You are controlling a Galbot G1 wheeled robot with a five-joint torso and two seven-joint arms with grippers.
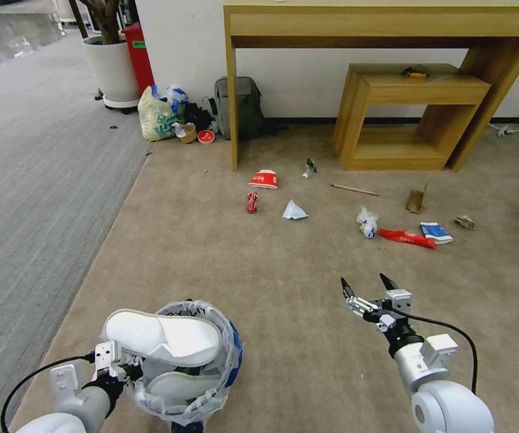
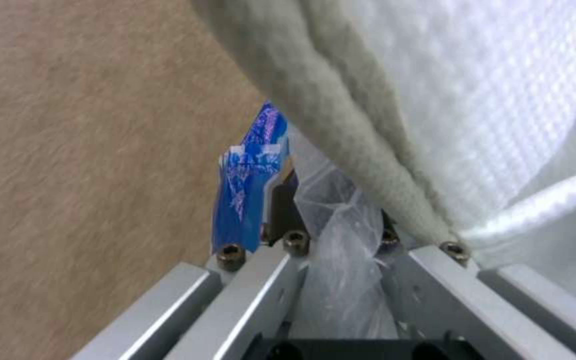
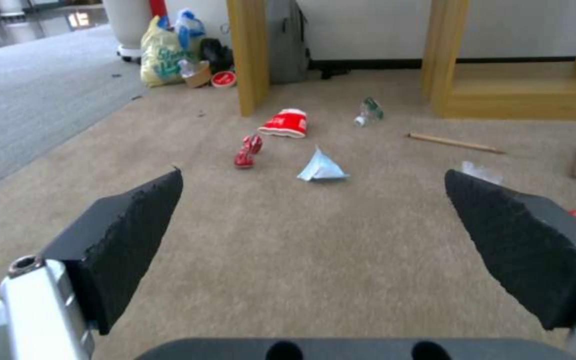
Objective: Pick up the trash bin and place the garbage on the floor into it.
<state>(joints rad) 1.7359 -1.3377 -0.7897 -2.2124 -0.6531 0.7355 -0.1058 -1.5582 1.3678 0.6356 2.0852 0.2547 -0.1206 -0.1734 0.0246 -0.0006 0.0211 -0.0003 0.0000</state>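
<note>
Head view takes in a beige carpet floor with grey ribbed carpet along the robot's left. Against the far wall stands a tall wooden console table with a lower wooden table nested beneath it. A white planter, a yellowish shopping bag with green print too small to read, and a grey backpack sit by the wall.

Nearest the robot, the trash bin is lifted at lower left, its crinkly liner bunched round the rim. Two white slippers lie in it, the upper one overhanging the rim. The left gripper is clamped on the rim; in the left wrist view its jaws pinch the liner, with the blue-printed plastic just beside them and a slipper sole crowding in close.

The right gripper hangs over bare carpet, jaws spread wide and holding nothing; its pads frame the litter ahead, with nothing between them and it.

Garbage lies well apart across the floor: a red-white paper cup, a red wrapper, a blue-white cup, a cardboard scrap, a wooden stick, crumpled paper, a crushed red can and a small bottle. The cup's lettering is unreadable.
</note>
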